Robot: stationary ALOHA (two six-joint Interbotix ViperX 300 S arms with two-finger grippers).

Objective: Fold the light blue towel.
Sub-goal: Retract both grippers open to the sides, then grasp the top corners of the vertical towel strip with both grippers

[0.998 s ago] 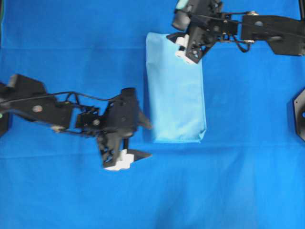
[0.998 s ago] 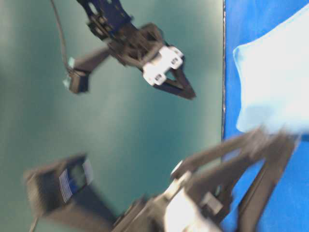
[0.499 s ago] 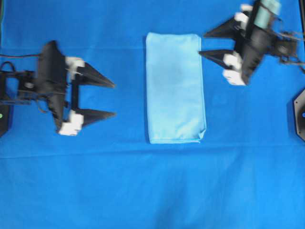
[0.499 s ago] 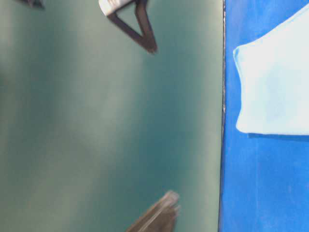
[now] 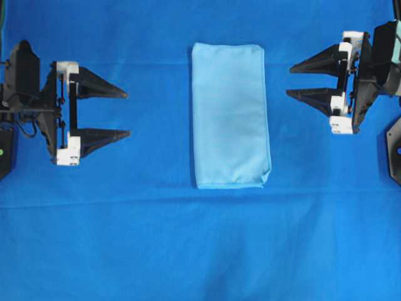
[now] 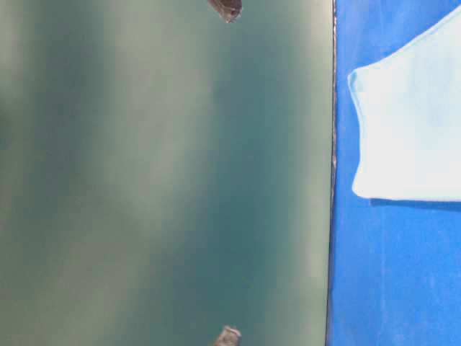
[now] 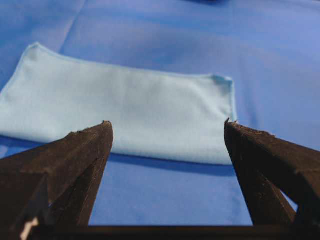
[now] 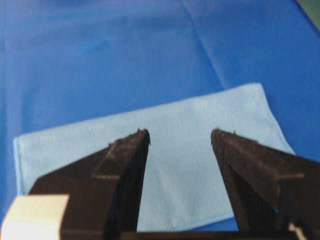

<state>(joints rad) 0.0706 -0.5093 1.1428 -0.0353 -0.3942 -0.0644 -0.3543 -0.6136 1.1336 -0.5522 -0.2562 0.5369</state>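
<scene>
The light blue towel (image 5: 230,115) lies flat as a narrow folded rectangle in the middle of the dark blue table cloth (image 5: 200,251); it also shows in the table-level view (image 6: 410,122) and both wrist views (image 7: 125,112) (image 8: 185,150). My left gripper (image 5: 127,114) is open at the far left, well clear of the towel and pointing toward it, with nothing between its fingers (image 7: 87,150). At the far right my right gripper (image 5: 289,79) is open too, facing the towel's upper part with a gap between them. Its fingers (image 8: 125,165) hold nothing.
A dark base part (image 5: 395,150) sits at the right edge of the overhead view. The table cloth spreads wide below the towel. In the table-level view a green wall (image 6: 166,173) fills the left, with two blurred dark tips (image 6: 225,9) (image 6: 227,336) at top and bottom.
Both arms have pulled back from the towel to the left and right sides and turned level, jaws facing inward. The towel has stayed in place, folded.
</scene>
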